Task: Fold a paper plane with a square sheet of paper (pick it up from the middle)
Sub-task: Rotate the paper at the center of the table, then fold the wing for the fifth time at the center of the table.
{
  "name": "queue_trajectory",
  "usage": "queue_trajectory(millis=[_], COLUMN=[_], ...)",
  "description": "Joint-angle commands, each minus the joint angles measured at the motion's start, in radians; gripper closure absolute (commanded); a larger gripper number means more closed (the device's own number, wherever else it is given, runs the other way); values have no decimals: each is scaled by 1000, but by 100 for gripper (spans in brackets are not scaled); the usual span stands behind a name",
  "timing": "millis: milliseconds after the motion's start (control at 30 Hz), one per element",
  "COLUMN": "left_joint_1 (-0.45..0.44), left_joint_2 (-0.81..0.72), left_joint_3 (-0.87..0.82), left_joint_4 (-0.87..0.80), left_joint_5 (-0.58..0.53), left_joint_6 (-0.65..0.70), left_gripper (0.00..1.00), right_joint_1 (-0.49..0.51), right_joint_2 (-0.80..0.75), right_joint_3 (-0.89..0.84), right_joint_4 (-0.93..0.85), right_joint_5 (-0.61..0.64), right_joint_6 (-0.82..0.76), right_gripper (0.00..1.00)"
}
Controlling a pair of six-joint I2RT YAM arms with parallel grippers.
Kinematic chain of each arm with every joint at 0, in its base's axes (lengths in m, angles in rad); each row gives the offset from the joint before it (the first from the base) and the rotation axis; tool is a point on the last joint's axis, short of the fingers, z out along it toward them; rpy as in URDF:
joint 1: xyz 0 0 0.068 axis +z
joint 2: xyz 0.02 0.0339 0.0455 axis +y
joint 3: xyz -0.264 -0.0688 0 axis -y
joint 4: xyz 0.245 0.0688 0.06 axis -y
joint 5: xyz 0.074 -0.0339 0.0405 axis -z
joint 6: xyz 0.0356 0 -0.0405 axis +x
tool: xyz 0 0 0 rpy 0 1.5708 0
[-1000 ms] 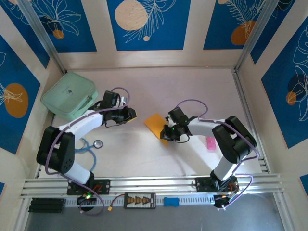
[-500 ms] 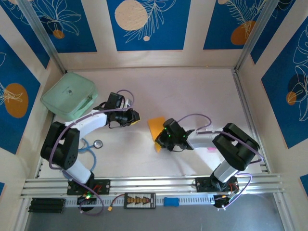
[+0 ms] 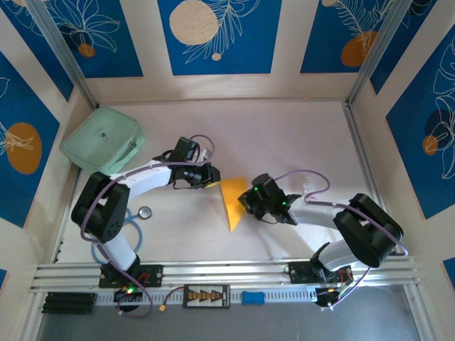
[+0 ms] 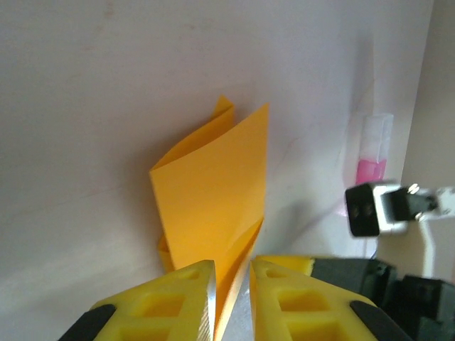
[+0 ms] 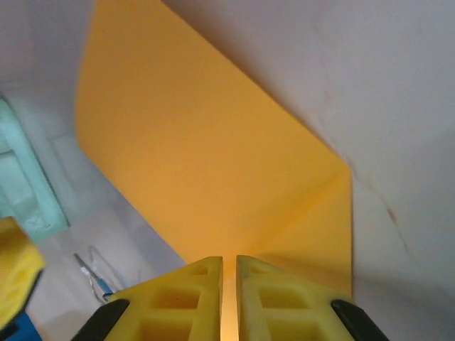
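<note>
Counting from above one square sheet of paper (image 3: pixel 232 202), creased to a triangle in the middle of the table (image 3: pixel 284 135), and two tools close to it: left tool (image 3: pixel 213 179) part open near its far-left corner, right tool (image 3: pixel 246 202) slightly open at its right edge. Reading flat from overhead, yet standing raised in two leaves in the left wrist view, with one small pink object (image 4: pixel 370 169) beyond it. Catching one mint-green case (image 3: pixel 103 140) at the far left of the table.
</note>
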Motion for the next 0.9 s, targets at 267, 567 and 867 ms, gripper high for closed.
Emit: queue_trajectory(millis=[267,567,867], left_joint_1=[-87,-87,-86], left_joint_2=[126,218,269], left_joint_3=[40,76,129], left_joint_4=[15,-73,-177], left_joint_5=[-8,-33,32], left_joint_6=[-36,61,261], left_gripper=[85,89,92], right_joint_1=[-110,-129,-210], right_joint_2=[-135,-234,-240], right_joint_3=[-1,-55,-67], right_joint_4=[-122,-132,-183], right_joint_5=[-200,-181,-284], right_joint_6=[-383,-448,-513], right_gripper=[87,78,67])
